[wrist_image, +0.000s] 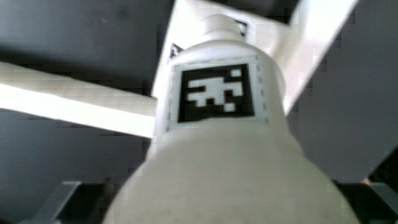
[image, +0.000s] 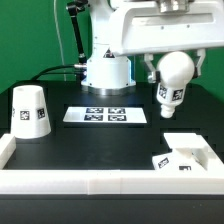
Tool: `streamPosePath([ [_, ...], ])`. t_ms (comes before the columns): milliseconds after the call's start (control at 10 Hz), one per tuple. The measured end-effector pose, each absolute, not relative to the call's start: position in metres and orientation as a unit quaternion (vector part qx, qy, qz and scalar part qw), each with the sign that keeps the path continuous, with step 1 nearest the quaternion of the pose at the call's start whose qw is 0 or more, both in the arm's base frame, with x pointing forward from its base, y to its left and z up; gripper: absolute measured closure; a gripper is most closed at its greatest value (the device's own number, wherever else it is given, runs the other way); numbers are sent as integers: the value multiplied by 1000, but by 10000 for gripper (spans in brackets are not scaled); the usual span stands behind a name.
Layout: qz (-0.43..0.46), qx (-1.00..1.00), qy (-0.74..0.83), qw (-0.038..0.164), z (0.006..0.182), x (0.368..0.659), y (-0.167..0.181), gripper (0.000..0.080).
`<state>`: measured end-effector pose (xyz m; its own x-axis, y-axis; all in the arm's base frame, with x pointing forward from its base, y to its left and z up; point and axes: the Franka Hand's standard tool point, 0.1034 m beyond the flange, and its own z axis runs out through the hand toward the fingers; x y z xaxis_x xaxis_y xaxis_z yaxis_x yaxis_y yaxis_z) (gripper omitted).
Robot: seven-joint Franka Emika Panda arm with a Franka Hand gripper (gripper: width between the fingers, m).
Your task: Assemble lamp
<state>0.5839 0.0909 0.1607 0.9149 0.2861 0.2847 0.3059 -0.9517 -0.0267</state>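
My gripper (image: 172, 72) is shut on the white bulb (image: 172, 85) and holds it in the air at the exterior view's right, round end up and tagged neck tilted down. The square base (image: 186, 157) lies on the table below and in front of it, in the right front corner. In the wrist view the bulb (wrist_image: 217, 130) fills the middle, its neck with a tag pointing away, and the dark fingers (wrist_image: 45, 200) flank its wide end. The tapered shade (image: 29, 109) stands wide end down at the exterior view's left, far from the gripper.
The marker board (image: 106, 115) lies flat in the middle of the black table. A white raised rim (image: 90, 180) runs along the table's front and sides. The arm's white pedestal (image: 106, 68) stands behind the marker board.
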Motion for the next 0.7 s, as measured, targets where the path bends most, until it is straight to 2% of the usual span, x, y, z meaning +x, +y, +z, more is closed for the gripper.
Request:
streamPosePath([
  [500, -144, -976, -159, 32, 154, 583, 86, 223],
  [700, -148, -976, -159, 35, 155, 603, 94, 223],
])
